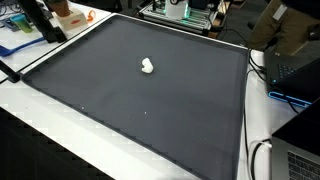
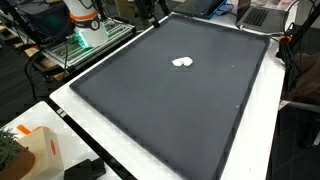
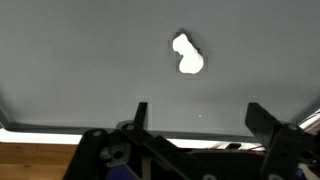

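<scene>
A small white crumpled object (image 1: 147,66) lies alone on the dark grey mat (image 1: 150,110); it shows in both exterior views (image 2: 182,62) and in the wrist view (image 3: 187,55). My gripper (image 3: 200,115) shows in the wrist view and the second exterior view. Its two fingers are spread wide apart with nothing between them. It hovers high above the mat, with the white object ahead of the fingertips and well apart from them. The arm's white lower part is visible in both exterior views.
The mat (image 2: 180,100) covers a white table (image 2: 90,130). An orange-and-white object (image 2: 40,150) stands at a table corner. A laptop (image 1: 295,60) and cables lie beside the mat. The arm's green-lit base (image 2: 85,40) stands past the table's edge.
</scene>
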Robot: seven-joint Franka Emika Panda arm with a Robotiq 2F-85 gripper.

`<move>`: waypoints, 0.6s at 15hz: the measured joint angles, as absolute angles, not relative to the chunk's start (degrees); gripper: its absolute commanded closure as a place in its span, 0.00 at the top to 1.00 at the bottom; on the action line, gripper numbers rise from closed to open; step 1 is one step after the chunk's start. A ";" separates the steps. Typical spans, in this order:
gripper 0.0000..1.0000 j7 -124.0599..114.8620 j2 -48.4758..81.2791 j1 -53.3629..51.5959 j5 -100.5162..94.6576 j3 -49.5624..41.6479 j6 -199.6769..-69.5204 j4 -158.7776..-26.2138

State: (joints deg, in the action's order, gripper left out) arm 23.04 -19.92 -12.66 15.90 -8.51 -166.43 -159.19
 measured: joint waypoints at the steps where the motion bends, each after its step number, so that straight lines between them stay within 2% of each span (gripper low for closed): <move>1: 1.00 22.47 -17.55 -14.41 16.93 -8.20 -170.82 -159.17; 3: 1.00 21.25 -12.61 -16.15 18.20 -7.68 -176.90 -159.10; 9: 1.00 20.59 -6.53 -16.80 19.58 -8.11 -177.67 -158.32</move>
State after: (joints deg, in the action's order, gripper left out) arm 20.59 -6.53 -16.80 19.58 -8.11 -177.67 -158.32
